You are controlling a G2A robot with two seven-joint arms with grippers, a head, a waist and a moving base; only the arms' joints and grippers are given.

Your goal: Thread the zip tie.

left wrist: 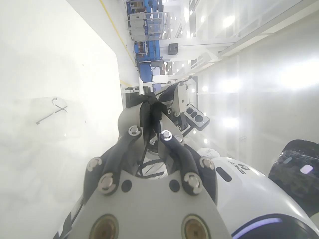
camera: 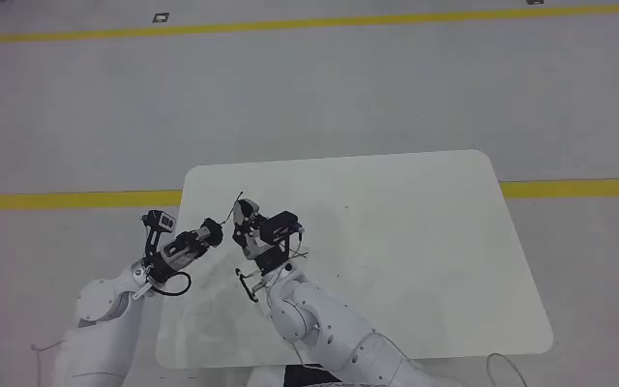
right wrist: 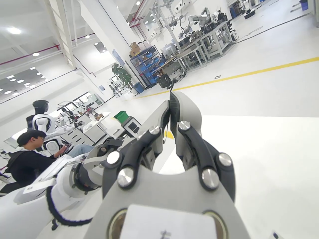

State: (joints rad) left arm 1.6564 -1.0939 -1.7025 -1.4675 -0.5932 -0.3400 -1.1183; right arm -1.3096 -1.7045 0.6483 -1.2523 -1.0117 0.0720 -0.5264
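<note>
1. Threading looks under way. The zip tie (right wrist: 171, 88) is held aloft, left of centre in the top view. Next, its tip likely needs fine alignment with the head slot.
2. The right gripper (right wrist: 170, 108) clamps the tie, and the left gripper (left wrist: 149, 108), pressed closed, seemingly pinches its other end.
3. Both arms meet tip to tip above the table (camera: 406, 242).

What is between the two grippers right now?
In the top view, only the thin black zip tie seems to bridge the small gap between the left gripper and the right gripper, above the table.
</note>
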